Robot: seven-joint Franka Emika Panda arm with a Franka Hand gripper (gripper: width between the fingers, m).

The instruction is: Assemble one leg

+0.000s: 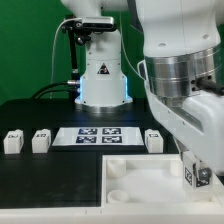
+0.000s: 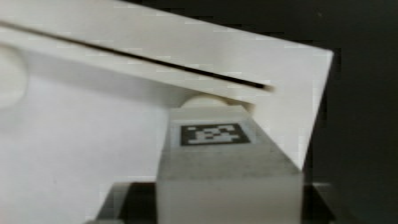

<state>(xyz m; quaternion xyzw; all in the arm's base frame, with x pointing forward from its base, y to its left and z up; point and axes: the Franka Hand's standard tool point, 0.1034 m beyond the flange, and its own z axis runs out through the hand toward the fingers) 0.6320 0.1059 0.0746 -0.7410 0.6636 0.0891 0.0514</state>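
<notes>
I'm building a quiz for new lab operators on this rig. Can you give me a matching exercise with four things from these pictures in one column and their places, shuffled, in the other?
Things:
1. held leg
2. marker board
3. leftmost leg
4. tray

Places:
A. nearest the camera, at the exterior view's lower right
B. gripped in the tool, over the tray
C. lying flat, with loose legs on either side
D. standing on the black table at the exterior view's far left

Pairs: 1-B, 2-C, 3-D, 4-A

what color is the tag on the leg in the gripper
Black-and-white checkered tag on the white leg, clearest in the wrist view.
</notes>
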